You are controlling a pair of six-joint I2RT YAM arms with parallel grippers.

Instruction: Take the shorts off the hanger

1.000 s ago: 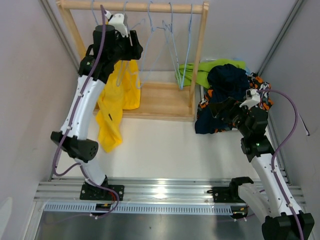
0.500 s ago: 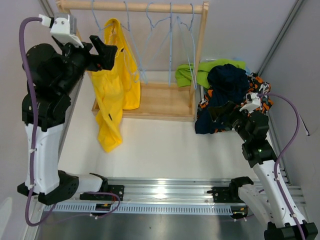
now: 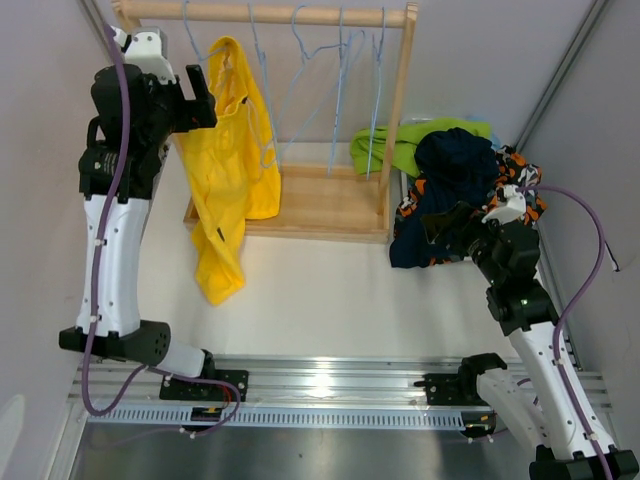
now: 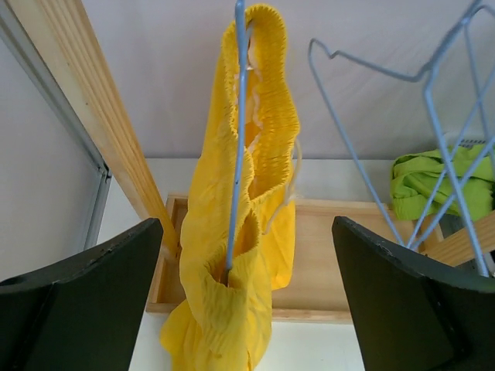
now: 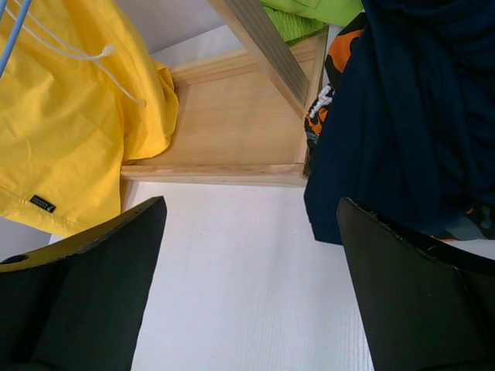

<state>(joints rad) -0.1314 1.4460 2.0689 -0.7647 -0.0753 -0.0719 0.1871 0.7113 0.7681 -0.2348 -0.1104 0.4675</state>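
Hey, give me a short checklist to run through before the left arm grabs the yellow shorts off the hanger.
1. Yellow shorts on hanger: ok, waistband hooked over the blue wire.
2. Left gripper open: ok, jaws wide apart.
3. Shorts centred between its jaws: ok in the left wrist view.
4. Empty hangers clear of the grab: cannot tell; one hangs close on the right.
5. Right gripper free: ok, open, holding nothing, by the pile.
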